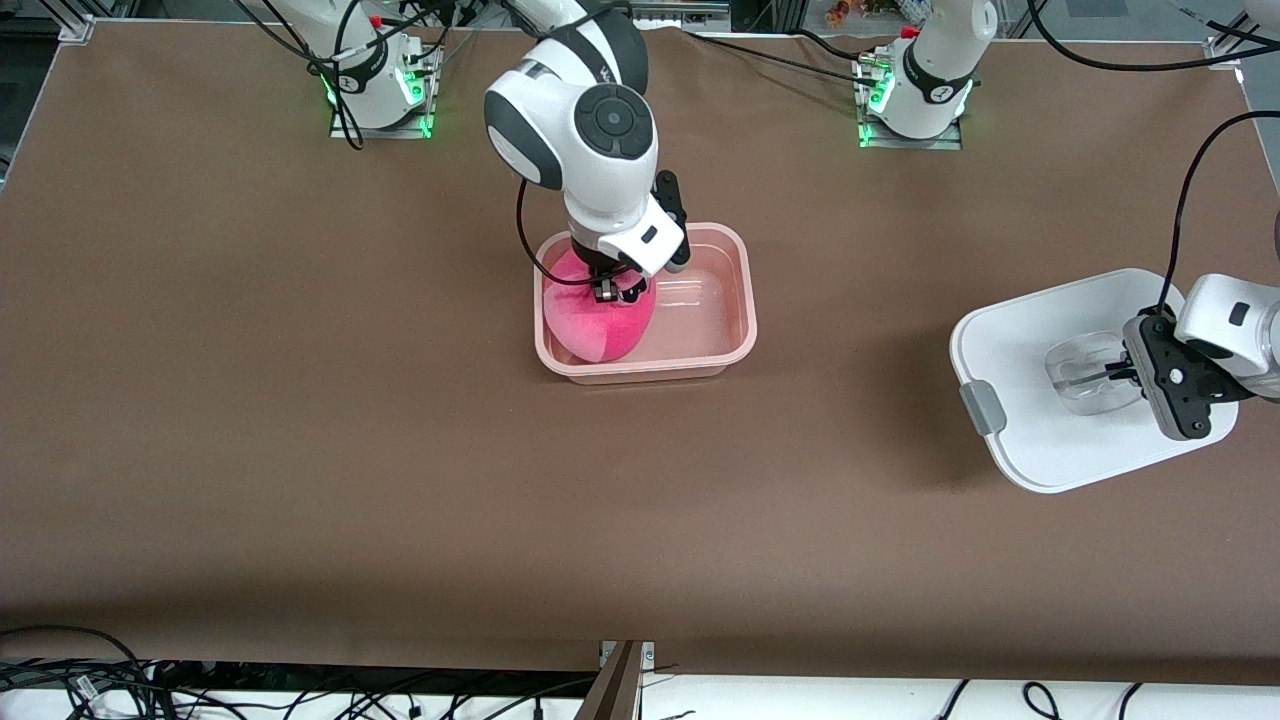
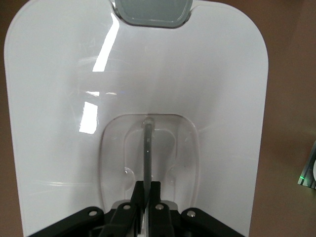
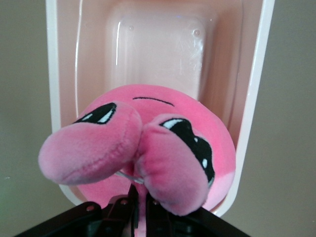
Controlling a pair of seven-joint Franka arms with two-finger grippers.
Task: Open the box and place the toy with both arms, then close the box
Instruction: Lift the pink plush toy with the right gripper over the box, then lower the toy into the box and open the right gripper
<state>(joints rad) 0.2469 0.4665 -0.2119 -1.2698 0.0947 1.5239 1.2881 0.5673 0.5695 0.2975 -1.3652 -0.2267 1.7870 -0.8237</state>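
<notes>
The pink box (image 1: 738, 262) stands open in the middle of the table, with no lid on it. The hot-pink plush toy (image 1: 598, 325) hangs above the box at the end toward the right arm, partly over the rim. My right gripper (image 1: 612, 290) is shut on the toy's top; in the right wrist view the toy (image 3: 148, 143) fills the space in front of the fingers, over the box (image 3: 256, 98). My left gripper (image 1: 1128, 372) is shut on the clear handle (image 2: 147, 148) of the white lid (image 1: 1040, 420), near the left arm's end of the table.
The lid has a grey side clip (image 1: 981, 407), which also shows in the left wrist view (image 2: 152, 12). The brown table (image 1: 300, 420) stretches wide around the box. Cables lie along the table's edge nearest the front camera.
</notes>
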